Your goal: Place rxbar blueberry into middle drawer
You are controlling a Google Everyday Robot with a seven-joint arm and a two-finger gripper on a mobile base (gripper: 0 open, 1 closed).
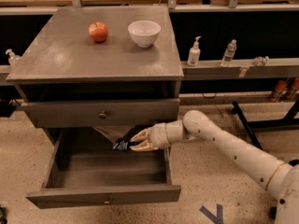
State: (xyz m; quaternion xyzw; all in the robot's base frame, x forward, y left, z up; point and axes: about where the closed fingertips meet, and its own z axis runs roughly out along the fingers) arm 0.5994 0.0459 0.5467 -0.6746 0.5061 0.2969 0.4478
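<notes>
- Camera view: gripper [138,141] pinches the rxbar blueberry [122,145] by one end, above the open middle drawer [105,196] (towards its rear).
- Risk — let go this near the back, under the upper drawer front [140,112], the bar could slip behind.

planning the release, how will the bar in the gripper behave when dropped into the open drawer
The rxbar blueberry looks thin and flat, so it is probably light and unlikely to roll. It juts sideways from the gripper, over the open middle drawer, without obvious droop, so it is likely fairly stiff.
</notes>
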